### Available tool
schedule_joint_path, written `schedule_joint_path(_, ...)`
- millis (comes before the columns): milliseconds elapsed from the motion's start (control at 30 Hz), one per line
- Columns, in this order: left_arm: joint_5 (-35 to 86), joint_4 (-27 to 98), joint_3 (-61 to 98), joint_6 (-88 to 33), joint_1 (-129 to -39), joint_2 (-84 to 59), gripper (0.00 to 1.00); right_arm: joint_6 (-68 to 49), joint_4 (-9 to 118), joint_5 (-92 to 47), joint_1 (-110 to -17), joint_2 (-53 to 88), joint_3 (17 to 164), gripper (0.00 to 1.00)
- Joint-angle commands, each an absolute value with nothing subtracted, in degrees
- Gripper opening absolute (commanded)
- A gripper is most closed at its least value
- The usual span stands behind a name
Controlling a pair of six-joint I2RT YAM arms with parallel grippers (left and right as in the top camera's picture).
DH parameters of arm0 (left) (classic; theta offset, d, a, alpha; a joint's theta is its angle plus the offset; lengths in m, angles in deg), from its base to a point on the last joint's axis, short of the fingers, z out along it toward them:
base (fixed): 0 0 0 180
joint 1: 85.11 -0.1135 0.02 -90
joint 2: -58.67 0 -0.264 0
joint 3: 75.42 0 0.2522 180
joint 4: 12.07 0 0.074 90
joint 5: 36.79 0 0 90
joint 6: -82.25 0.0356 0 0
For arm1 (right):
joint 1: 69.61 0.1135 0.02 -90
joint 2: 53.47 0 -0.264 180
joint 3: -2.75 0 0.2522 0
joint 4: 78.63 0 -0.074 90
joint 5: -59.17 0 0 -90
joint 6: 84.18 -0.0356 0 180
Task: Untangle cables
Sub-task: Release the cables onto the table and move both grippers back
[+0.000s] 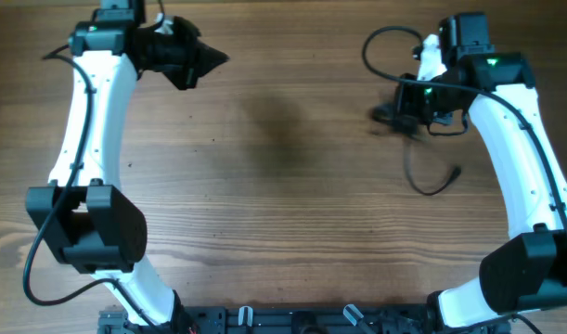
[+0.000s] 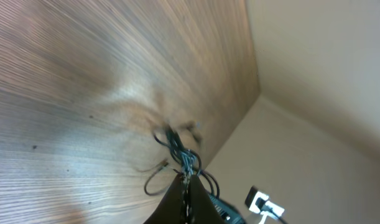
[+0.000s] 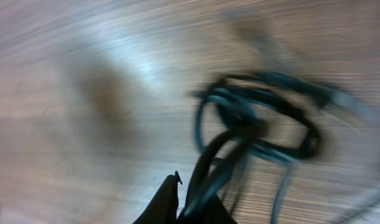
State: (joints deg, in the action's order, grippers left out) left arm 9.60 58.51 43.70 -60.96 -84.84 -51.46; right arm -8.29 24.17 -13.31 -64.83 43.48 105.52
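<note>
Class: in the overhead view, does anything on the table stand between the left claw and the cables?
Nothing visible does. Only bare table lies between the left claw and the cables, which lie at the right claw.

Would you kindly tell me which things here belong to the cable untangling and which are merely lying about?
Belonging to the job: cables; right gripper, gripping them; left gripper, away from them.
Merely about: wooden table; black rail along its near edge.
</note>
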Motion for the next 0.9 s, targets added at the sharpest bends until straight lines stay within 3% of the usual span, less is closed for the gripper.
schedule_joint_path(0, 8.3, 58.6, 45.1, -56.0, -82.0, -49.8, 0.04, -4.5, 24.1, -5.0, -62.3, 42.9, 105.8, 0.09)
schedule_joint_path(100, 11.6, 58.6, 45.1, -55.9, -81.7, -49.8, 0.04, 0.2, 24.1, 1.1, -58.7, 41.3, 105.8, 0.06)
schedule_joint_path(200, 16.7, 58.6, 45.1, -51.0, -81.4, -49.8, 0.04, 1.7, 24.3, -2.3, -55.7, 39.5, 105.8, 0.14)
schedule_joint_path(267, 16.7, 60.2, 45.1, -45.6, -79.6, -49.8, 0.04, -7.5, 24.3, -16.0, -55.7, 40.4, 105.3, 0.26)
schedule_joint_path(333, 19.2, 62.5, 45.0, -40.9, -76.1, -50.2, 0.05, -9.6, 24.5, -20.9, -56.0, 42.7, 104.9, 0.38)
schedule_joint_path(367, 21.2, 63.3, 44.7, -40.9, -74.6, -50.3, 0.08, -10.6, 24.0, -22.7, -56.0, 44.3, 104.9, 0.55)
schedule_joint_path(467, 26.2, 63.3, 40.8, -38.7, -68.3, -50.3, 0.10, -10.9, 23.7, -23.7, -57.4, 47.5, 104.9, 0.72)
schedule_joint_path(767, 26.3, 65.6, 32.2, -25.7, -60.7, -50.3, 0.04, -10.6, 25.2, -22.1, -67.3, 47.7, 105.0, 0.79)
schedule_joint_path(867, 25.7, 65.6, 28.6, -24.3, -56.8, -50.3, 0.08, -10.2, 26.5, -21.3, -69.0, 47.7, 105.0, 0.82)
